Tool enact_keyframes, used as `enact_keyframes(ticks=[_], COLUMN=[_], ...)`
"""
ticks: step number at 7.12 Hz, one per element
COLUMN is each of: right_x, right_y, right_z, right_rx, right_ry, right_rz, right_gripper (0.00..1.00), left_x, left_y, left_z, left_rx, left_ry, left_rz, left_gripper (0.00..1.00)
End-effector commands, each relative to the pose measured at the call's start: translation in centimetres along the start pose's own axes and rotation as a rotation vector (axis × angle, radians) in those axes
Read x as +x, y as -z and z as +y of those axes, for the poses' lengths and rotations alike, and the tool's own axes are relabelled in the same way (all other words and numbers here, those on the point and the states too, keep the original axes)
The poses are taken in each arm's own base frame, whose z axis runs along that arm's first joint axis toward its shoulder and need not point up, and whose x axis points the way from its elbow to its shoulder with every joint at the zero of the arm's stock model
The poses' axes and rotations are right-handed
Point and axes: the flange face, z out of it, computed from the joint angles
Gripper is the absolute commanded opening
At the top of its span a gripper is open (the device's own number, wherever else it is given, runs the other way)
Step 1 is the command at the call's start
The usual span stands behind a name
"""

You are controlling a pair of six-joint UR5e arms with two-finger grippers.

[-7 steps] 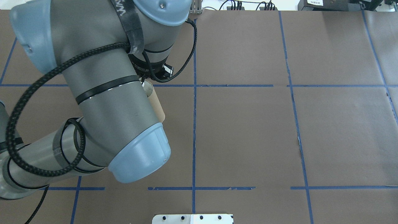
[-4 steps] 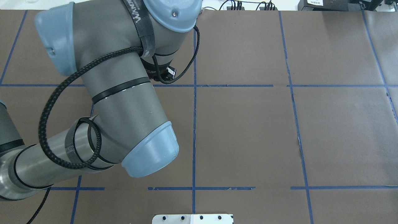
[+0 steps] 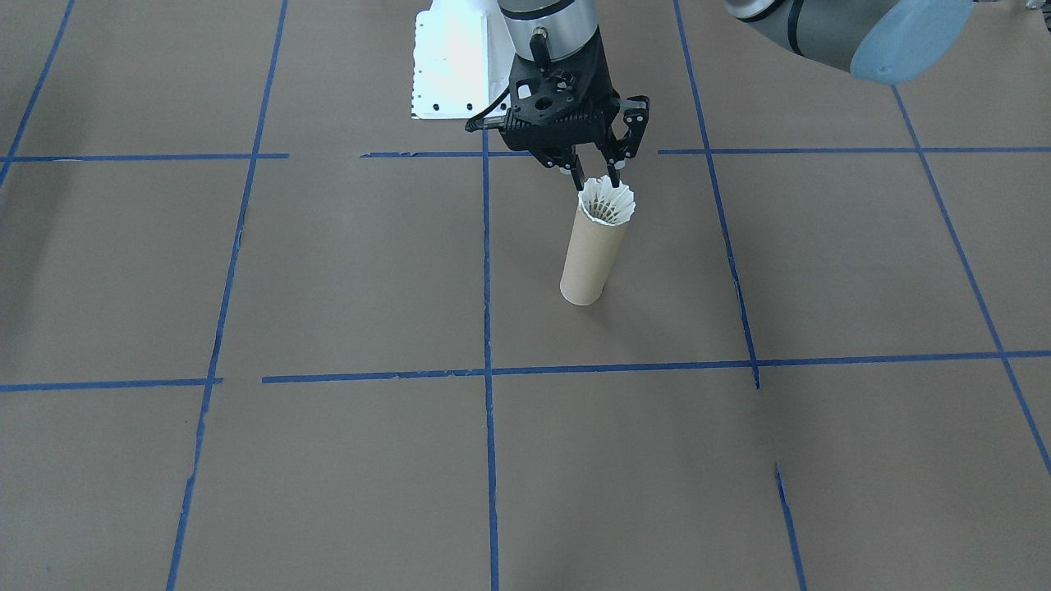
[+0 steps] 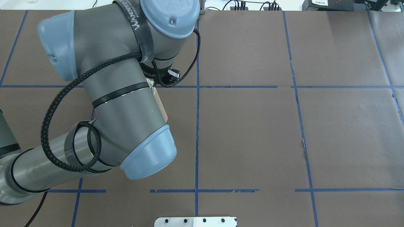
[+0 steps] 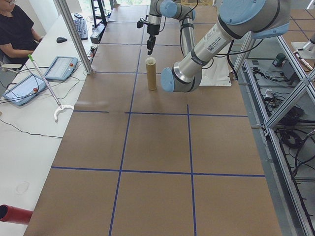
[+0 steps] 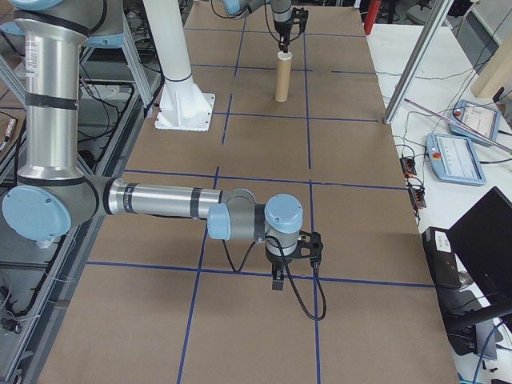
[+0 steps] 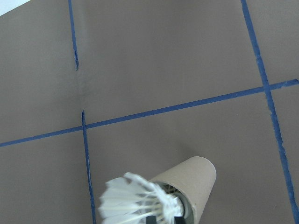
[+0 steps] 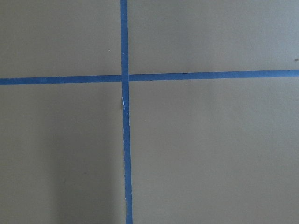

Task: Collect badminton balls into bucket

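A robotics lab. The counter (image 5: 157, 147) is covered in brown paper marked off by a grid of blue tape lines (image 3: 486, 246), framed by aluminium posts (image 5: 74, 34). Beside it, a white desk (image 5: 29, 123) holds teach pendants (image 5: 61, 68), a keyboard (image 5: 80, 27) and cables, with a person (image 5: 15, 29) seated there.

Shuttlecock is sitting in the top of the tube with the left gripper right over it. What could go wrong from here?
1. The shuttlecock has its feather skirt flared at the rim of the tube, so it may stay perched rather than drop in.
2. The left gripper fingers sit close to the feathers; lifting away could snag them and pull it back out.
3. The tube is tall, narrow and unsupported; a push down or sideways could tip it.
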Motion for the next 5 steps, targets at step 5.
enact_keyframes(ticks=[5], right_x=[0.0], right_y=[0.1], right_z=[0.0], right_rx=[0.002], right_ry=[0.001], right_rz=[0.001], right_gripper=[1.00], left_x=[-7.4], left_y=[2.4], left_z=[4.9], left_rx=[0.126], left_ry=[0.001], left_rz=[0.147], left_gripper=[1.00])
